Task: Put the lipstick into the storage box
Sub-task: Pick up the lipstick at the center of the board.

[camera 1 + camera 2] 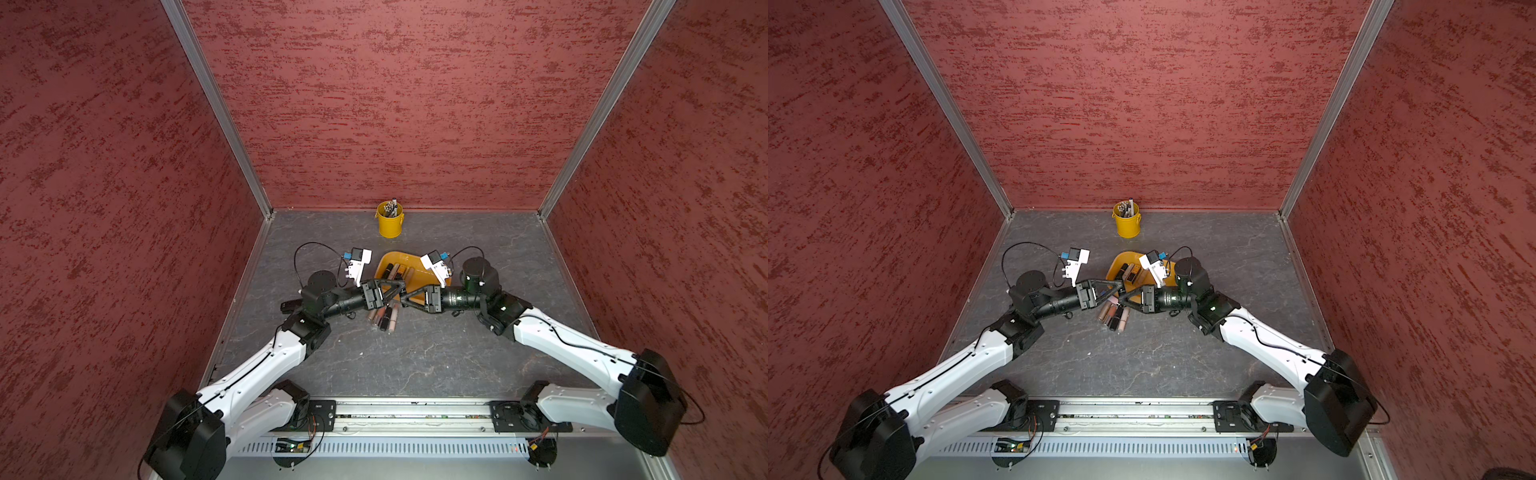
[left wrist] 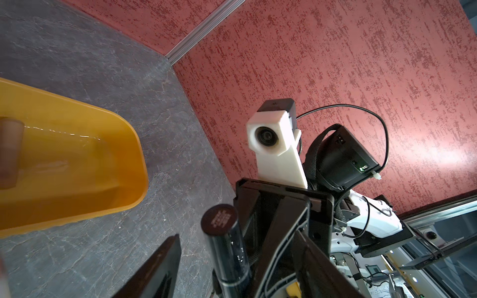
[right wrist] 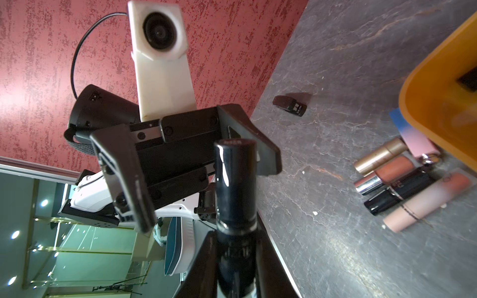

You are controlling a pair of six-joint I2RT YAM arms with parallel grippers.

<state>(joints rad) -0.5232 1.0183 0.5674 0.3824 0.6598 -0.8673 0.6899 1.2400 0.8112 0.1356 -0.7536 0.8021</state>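
A black lipstick (image 3: 236, 193) with a dark round end cap (image 2: 219, 219) is held over the table, my right gripper (image 3: 236, 245) shut on its lower part. My left gripper (image 2: 240, 258) faces it tip to tip, with its jaws apart on either side of the lipstick. A gap shows between the lipstick and one left finger (image 2: 160, 268). In both top views the two grippers (image 1: 402, 293) meet just in front of the storage box (image 1: 409, 259), a shallow yellow-orange tray (image 1: 1121, 257) that holds several lipsticks (image 1: 395, 272).
Several loose lipsticks (image 1: 384, 318) lie side by side on the grey table in front of the tray, also seen in the right wrist view (image 3: 413, 185). A yellow bucket (image 1: 390, 220) of pens stands by the back wall. A small black part (image 3: 289, 105) lies near the left wall.
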